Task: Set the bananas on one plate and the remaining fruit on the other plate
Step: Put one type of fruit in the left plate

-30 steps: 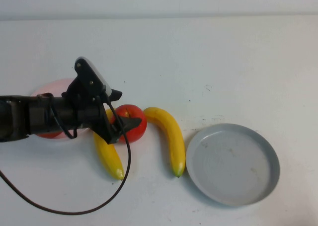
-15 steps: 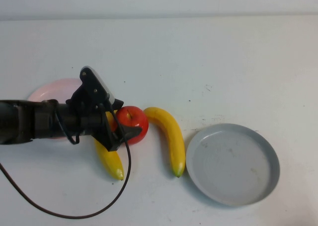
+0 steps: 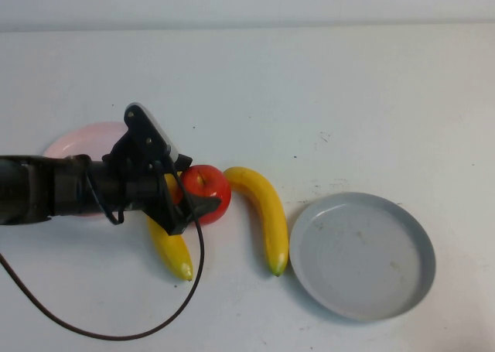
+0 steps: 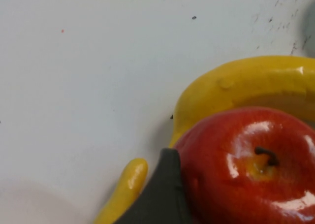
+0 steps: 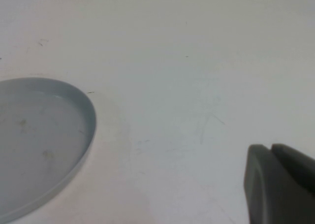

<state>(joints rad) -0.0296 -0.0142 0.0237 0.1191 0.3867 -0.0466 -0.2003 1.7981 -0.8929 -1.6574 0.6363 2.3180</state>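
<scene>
Round glossy red apple: on the white worktop, left of centre, between the spread fingers of the left hand. The hand is open around the apple, one dark finger against its side in the left wrist view; whether it presses cannot be told.

Long curved yellow banana: touching the apple's right side, running toward the near edge.

Second yellow banana: partly under the left hand, its tip toward the near edge.

Round pale pink shallow plate: left, largely hidden behind the left arm.

Round grey-blue shallow plate: right, near, just beside the first banana's tip.

Right hand: seen only in the right wrist view, over bare worktop near the grey-blue plate's rim; its fingers lie together, closed on nothing.
</scene>
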